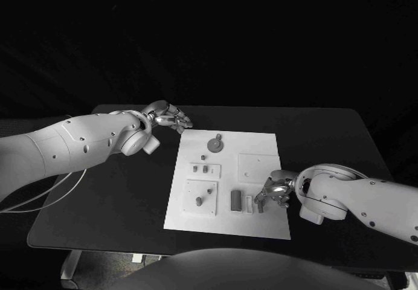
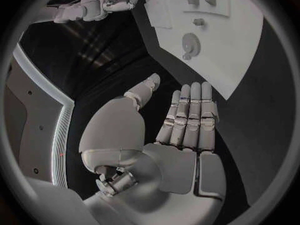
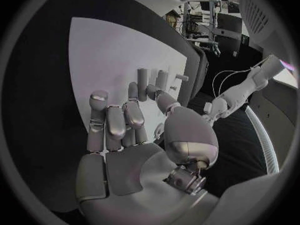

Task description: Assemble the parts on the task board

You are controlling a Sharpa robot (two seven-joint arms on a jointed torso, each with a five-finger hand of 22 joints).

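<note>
White rectangular task board [image 1: 261, 226] lies mid-table on the black table [image 1: 113, 205], small grey parts [image 1: 236, 200] on it. Right hand [image 1: 272, 194], fingers partly curled, hovers over its near edge. Left hand [image 1: 167, 116], empty and spread, sits beyond the far corner.

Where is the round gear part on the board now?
In the head view, the round gear part lies at the far end of the task board, nearest the left robot hand.
</note>
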